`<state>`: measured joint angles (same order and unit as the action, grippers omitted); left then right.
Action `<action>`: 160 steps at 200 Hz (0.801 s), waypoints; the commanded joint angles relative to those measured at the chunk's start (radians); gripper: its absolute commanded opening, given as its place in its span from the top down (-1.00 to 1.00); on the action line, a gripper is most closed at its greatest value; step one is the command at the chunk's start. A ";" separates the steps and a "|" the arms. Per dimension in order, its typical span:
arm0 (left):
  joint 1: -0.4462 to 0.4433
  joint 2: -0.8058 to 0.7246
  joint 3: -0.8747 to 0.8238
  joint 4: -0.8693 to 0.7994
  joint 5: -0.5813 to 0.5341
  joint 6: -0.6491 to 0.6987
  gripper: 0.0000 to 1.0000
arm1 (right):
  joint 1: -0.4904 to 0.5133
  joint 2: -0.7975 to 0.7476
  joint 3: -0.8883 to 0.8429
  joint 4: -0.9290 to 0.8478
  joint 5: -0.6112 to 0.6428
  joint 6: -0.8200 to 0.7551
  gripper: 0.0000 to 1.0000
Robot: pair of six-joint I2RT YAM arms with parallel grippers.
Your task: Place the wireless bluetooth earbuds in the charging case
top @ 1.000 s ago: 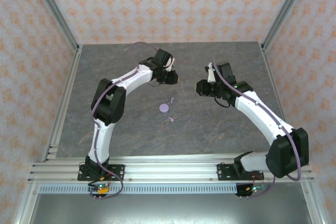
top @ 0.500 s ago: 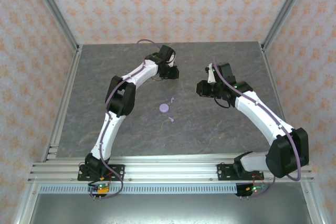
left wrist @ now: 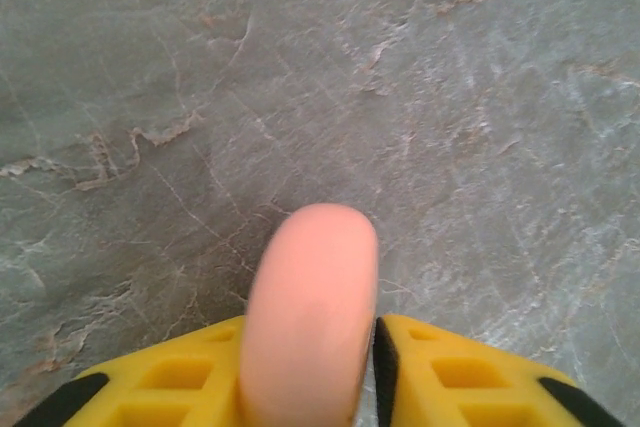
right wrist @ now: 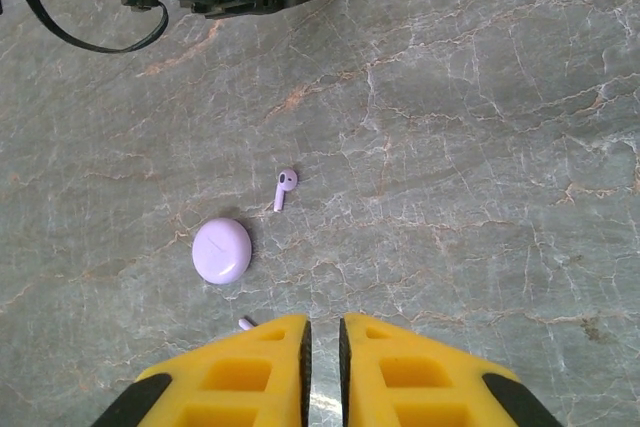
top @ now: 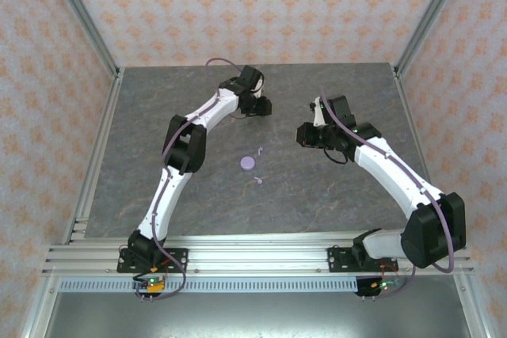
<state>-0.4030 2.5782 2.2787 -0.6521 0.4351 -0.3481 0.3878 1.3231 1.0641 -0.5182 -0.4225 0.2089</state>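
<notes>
Grey marbled table [right wrist: 500, 147]: tiny lavender stemmed earbud [right wrist: 284, 189] beside round lavender case [right wrist: 221, 250], light, probably slippery; pinch its stem. Right tool [right wrist: 324, 327] slightly open.

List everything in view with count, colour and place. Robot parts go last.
table: one, grey marbled, under everything
walls: peach patterned, around the table
lavender case: one, round, flat on the table near the centre
earbuds: two, lavender, loose on the table, one on the far side of the lavender case, one on the near side
pink case: one, on edge between the left tool's fingers
arms: two, white and black, based at the near edge
left tool: yellow fingers, either side of the pink case
right tool: yellow fingers, slightly open, empty, above the table
</notes>
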 commanded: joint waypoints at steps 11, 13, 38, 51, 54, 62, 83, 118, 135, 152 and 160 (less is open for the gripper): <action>0.012 0.031 0.047 -0.099 -0.045 0.031 0.01 | 0.001 0.000 0.026 -0.035 0.011 0.001 0.63; 0.012 0.030 0.049 -0.102 -0.048 0.034 -0.03 | 0.001 -0.001 0.025 -0.035 0.010 0.001 0.63; 0.015 0.009 0.057 -0.124 -0.086 0.068 -0.33 | 0.001 -0.010 0.013 -0.036 0.013 0.003 0.62; 0.016 -0.010 0.057 -0.133 -0.096 0.084 -0.40 | 0.002 -0.012 0.010 -0.035 0.013 0.003 0.61; 0.017 -0.015 0.057 -0.136 -0.098 0.088 -0.41 | 0.002 -0.012 0.009 -0.035 0.014 0.003 0.61; 0.018 -0.028 0.058 -0.144 -0.104 0.096 -0.44 | 0.002 -0.014 0.007 -0.036 0.015 0.002 0.61; 0.018 -0.073 0.052 -0.179 -0.121 0.122 -0.45 | 0.000 -0.011 0.004 -0.036 0.015 0.003 0.60; 0.018 -0.233 -0.086 -0.167 -0.114 0.139 -0.41 | 0.002 0.015 0.005 -0.030 -0.019 0.003 0.57; 0.018 -0.330 -0.186 -0.148 -0.113 0.139 -0.36 | 0.003 0.036 0.004 -0.023 -0.044 0.004 0.56; 0.018 -0.428 -0.299 -0.127 -0.121 0.135 -0.28 | 0.006 0.060 0.004 -0.012 -0.060 0.007 0.55; 0.018 -0.472 -0.358 -0.116 -0.125 0.133 -0.23 | 0.009 0.074 0.005 -0.006 -0.064 0.010 0.55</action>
<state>-0.3859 2.2559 2.0392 -0.7765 0.3462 -0.2310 0.3882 1.3613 1.0641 -0.5343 -0.4572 0.2089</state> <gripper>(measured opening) 0.641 0.222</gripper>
